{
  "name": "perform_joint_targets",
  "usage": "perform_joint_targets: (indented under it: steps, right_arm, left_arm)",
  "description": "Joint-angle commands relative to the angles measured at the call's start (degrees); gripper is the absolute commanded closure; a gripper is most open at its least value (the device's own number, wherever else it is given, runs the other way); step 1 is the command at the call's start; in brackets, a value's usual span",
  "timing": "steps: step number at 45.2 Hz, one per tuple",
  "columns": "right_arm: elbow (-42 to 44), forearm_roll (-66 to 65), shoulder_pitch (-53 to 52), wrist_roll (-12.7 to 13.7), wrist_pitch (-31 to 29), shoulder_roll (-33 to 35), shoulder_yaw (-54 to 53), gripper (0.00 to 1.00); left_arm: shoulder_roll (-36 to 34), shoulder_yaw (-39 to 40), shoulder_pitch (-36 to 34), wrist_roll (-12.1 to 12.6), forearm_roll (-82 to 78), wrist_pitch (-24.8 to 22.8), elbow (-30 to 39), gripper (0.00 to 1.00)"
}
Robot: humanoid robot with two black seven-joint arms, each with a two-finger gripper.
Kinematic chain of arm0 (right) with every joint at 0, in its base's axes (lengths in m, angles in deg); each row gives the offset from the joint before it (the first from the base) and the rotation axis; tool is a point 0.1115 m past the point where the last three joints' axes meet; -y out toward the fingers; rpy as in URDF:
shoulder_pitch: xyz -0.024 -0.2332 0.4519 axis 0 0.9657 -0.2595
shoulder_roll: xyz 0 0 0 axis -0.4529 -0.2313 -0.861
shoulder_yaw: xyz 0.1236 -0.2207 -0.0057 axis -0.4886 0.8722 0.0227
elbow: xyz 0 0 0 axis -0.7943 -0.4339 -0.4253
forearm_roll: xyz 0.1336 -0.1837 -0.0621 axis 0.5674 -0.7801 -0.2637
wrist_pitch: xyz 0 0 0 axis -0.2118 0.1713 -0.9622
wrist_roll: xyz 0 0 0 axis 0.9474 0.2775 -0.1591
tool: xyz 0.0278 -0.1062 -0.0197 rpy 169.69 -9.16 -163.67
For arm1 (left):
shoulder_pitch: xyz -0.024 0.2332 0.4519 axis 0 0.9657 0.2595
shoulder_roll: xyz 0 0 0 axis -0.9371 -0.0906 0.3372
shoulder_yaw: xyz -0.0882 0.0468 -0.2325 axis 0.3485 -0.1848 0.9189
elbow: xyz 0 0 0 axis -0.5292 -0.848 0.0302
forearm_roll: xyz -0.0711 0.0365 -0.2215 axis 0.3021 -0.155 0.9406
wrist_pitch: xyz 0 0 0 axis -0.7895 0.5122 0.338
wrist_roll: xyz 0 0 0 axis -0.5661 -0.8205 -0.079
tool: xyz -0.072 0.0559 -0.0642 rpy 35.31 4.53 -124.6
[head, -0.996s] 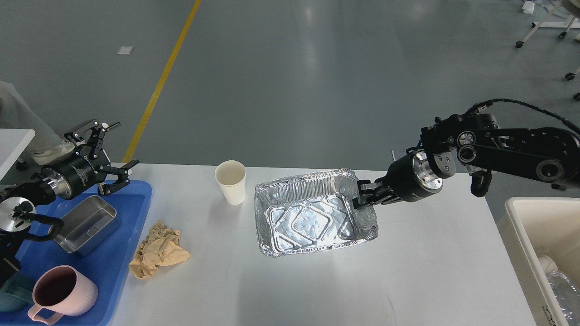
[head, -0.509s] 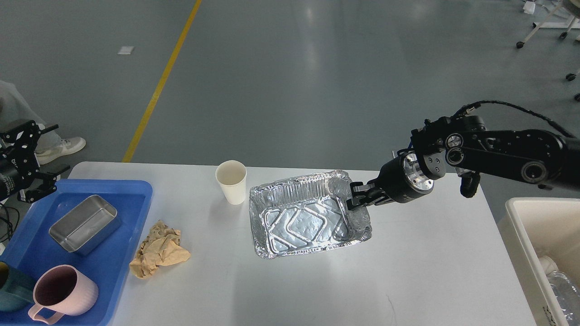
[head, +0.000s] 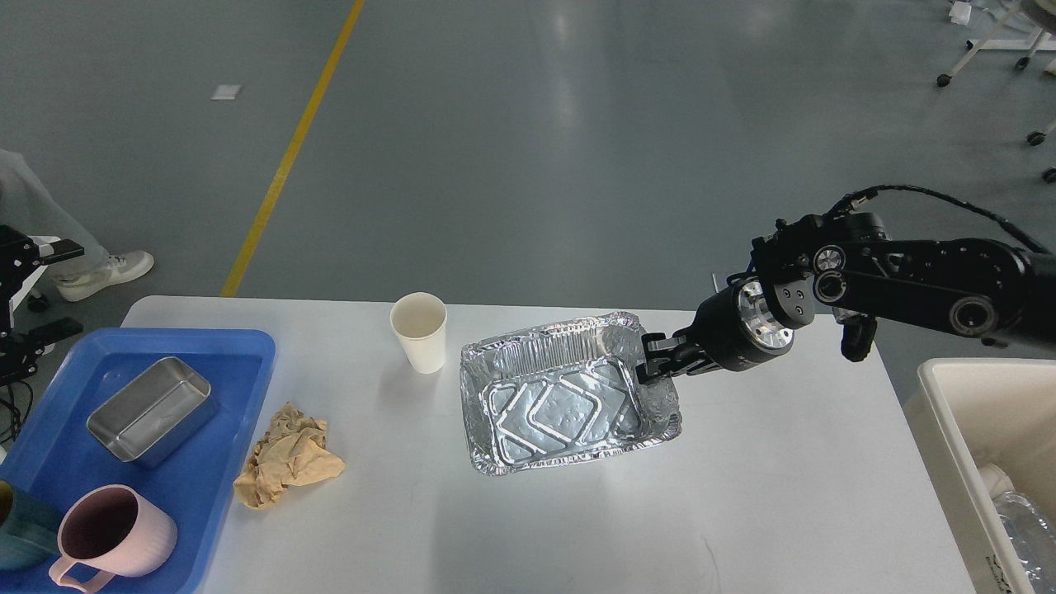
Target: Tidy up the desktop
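The white desktop (head: 577,528) fills the lower part of the head view. On it are a white paper cup (head: 419,332), a crumpled brown paper (head: 287,466) and a crinkled foil tray (head: 565,400). My right gripper (head: 653,365) is shut on the foil tray's right rim, and the tray looks slightly tilted. My left gripper (head: 59,289) is at the far left edge, off the desktop and above the blue tray's far end. Its fingers stand apart and hold nothing.
A blue plastic tray (head: 210,487) at the left holds a steel box (head: 151,410), a pink mug (head: 111,540) and a teal item (head: 16,528). A cream-white bin (head: 949,412) at the right holds a clear bottle (head: 1023,520). A person's shoe (head: 103,275) is on the floor at the left.
My left arm has drawn back from over the blue tray to the left edge. My right gripper, still holding the foil tray, shifted slightly left and then back.
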Motion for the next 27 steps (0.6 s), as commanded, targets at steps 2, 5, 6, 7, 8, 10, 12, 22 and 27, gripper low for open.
perform_joint_targets:
  steps: [2, 5, 6, 7, 8, 10, 12, 22, 27]
  right_arm:
    - [1.37, -0.15, 0.47, 0.00, 0.03, -0.76, -0.01, 1.00]
    - [1.37, -0.15, 0.55, 0.00, 0.03, -0.94, -0.01, 1.00]
    - [1.37, -0.15, 0.55, 0.00, -0.06, -0.94, -0.01, 1.00]
    - [1.37, -0.15, 0.64, 0.00, 0.03, -1.03, -0.01, 1.00]
    - [1.46, -0.15, 0.64, 0.00, 0.03, -1.20, -0.01, 1.00]
    - [1.81, -0.15, 0.64, 0.00, -0.06, -1.64, -0.01, 1.00]
    - [2.07, -0.15, 0.64, 0.00, -0.06, -1.82, -0.01, 1.00]
    - [2.34, -0.15, 0.55, 0.00, -0.23, -1.82, -0.01, 1.00]
    - [2.34, -0.15, 0.55, 0.00, -0.23, -1.73, -0.01, 1.00]
  left_arm:
    - [-5.17, -1.01, 0.43, 0.37, -0.13, -2.87, 0.60, 0.04]
    - [-6.58, -1.54, 0.43, 0.37, -0.13, -3.49, 0.60, 0.04]
    - [-7.19, -1.80, 0.43, 0.37, -0.13, -3.75, 0.60, 0.04]
    - [-7.72, -1.89, 0.43, 0.37, -0.13, -4.10, 0.68, 0.04]
    - [-8.33, -1.89, 0.43, 0.37, -0.13, -4.54, 0.68, 0.04]
    - [-9.39, -1.89, 0.43, 0.37, -0.13, -5.51, 0.68, 0.04]
    - [-10.18, -1.89, 0.34, 0.37, -0.13, -6.56, 0.68, 0.04]
    - [-14.93, -1.01, -0.01, 0.37, -0.04, -10.96, 0.68, 0.04]
    - [-17.56, -0.92, -0.54, 0.37, 0.05, -12.45, 0.60, 0.04]
